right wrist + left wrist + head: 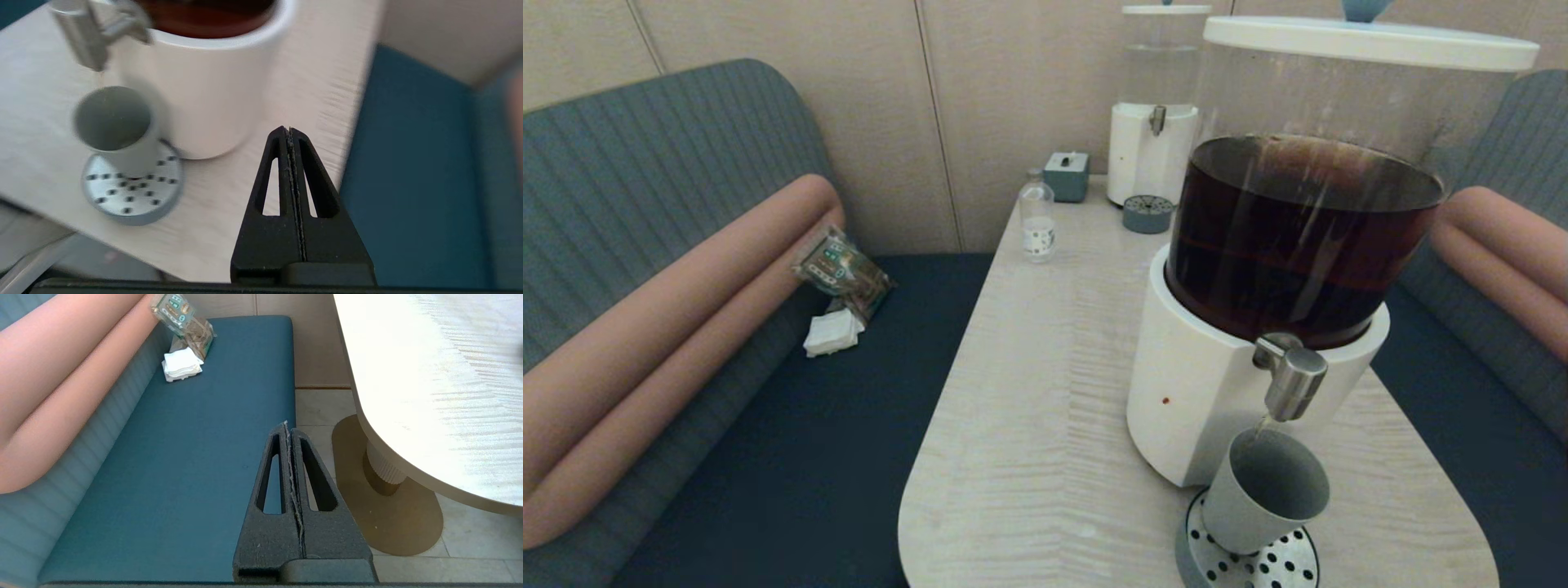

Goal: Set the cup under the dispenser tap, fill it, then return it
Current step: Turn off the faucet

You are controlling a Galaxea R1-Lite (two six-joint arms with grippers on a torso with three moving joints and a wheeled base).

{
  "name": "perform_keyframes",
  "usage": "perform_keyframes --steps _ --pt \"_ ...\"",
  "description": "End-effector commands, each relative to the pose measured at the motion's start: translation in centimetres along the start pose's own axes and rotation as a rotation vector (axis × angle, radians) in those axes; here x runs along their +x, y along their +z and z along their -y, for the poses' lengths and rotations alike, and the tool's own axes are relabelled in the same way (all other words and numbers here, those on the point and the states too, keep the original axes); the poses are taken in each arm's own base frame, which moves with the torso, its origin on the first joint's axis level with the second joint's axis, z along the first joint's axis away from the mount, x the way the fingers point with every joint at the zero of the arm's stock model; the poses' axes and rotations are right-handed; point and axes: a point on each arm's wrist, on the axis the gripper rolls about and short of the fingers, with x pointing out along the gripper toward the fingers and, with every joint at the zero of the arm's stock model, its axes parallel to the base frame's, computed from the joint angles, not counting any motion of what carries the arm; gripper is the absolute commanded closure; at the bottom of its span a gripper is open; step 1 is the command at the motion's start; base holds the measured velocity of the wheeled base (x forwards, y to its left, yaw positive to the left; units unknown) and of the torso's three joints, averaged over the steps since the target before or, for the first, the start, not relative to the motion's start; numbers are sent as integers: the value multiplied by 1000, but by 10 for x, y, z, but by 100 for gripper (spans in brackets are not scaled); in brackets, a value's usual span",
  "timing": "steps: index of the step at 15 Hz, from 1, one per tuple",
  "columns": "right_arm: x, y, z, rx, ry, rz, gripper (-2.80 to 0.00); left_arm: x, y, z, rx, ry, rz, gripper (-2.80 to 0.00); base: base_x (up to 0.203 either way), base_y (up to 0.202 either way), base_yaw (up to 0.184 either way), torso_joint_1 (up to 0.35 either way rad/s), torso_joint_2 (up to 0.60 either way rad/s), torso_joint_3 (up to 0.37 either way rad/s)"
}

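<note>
At the bottom right of the head view, nearest the camera, a small grey-green matte tumbler, the cup [1264, 492], stood on a round perforated steel drip tray [1290, 563]. Directly above its mouth hung the stubby brushed-steel dispenser tap [1291, 378], with what looked like a thin stream running from tap to cup, so filling seemed under way. The tap belonged to a large white-based dispenser [1201, 384] holding dark brown liquid, set on a pale wood-grain table [1045, 392]. Farther back, at the upper centre, stood a small clear bottle [1037, 216] and a second dispenser of clear liquid [1153, 122].

To do this step well, the cup should probably stay untouched and centred under the tap until nearly full, and the flow be stopped before any lift.

Neither arm showed in the head view. Only the right wrist view showed the right gripper [289, 130], jaws pressed together and holding nothing, beside the table edge, well apart from the cup. Only the left wrist view showed the left gripper [287, 424], jaws likewise together, parked over a teal bench seat [184, 457].
</note>
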Motion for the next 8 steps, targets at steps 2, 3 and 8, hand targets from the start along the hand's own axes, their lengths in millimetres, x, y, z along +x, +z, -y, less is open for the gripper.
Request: perform_keyframes --steps 2,3,8 --pt "-31 -18 1 15 -70 78 0 0 0 0 0 0 -1 0 0 0 0 0 0 0" --pt "-35 -24 0 30 -99 80 0 0 0 0 0 0 -1 0 0 0 0 0 0 0" --pt "-58 -52 -15 36 -217 358 0 0 0 0 0 0 -1 0 0 0 0 0 0 0"
